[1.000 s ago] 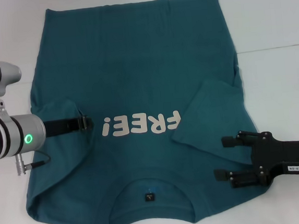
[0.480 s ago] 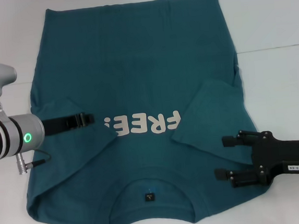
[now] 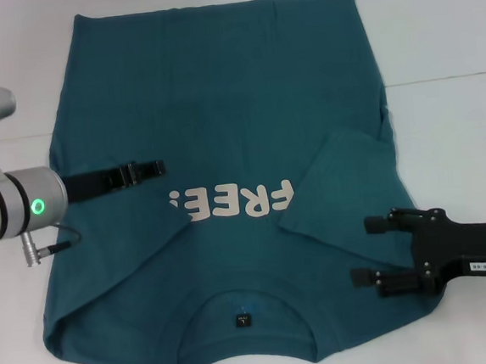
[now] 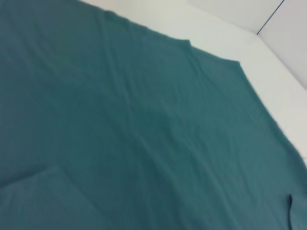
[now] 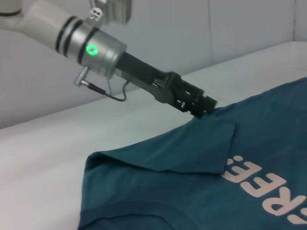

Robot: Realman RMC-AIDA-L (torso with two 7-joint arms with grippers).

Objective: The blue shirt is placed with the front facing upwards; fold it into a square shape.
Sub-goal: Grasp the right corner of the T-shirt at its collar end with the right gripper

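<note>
1. One blue shirt is seen spread front-up across the white surface, collar nearest the robot, hem at the far side.
2. The white "FREE!" lettering is read upside down in the head view, with its "!" end partly covered by folded cloth.
3. A small black neck tag is spotted inside the round collar.
4. On the robot's left, the sleeve is laid folded inward over the chest, its corner reaching the edge of the lettering.
5. The left claw is positioned low over that folded sleeve; in the right wrist view its tip is seen at the sleeve's fold edge. The fingers are partly open, and no cloth is pinched between them.
6. From the left wrist camera, only a wide stretch of teal cloth and a strip of white surface beyond it are shown.
7. On the robot's right, the other sleeve is already folded inward, lying as an angled flap beside the lettering.
8. The right claw is held at the shirt's right edge near the shoulder, its two fingers spread apart over the cloth with nothing between them.
</note>
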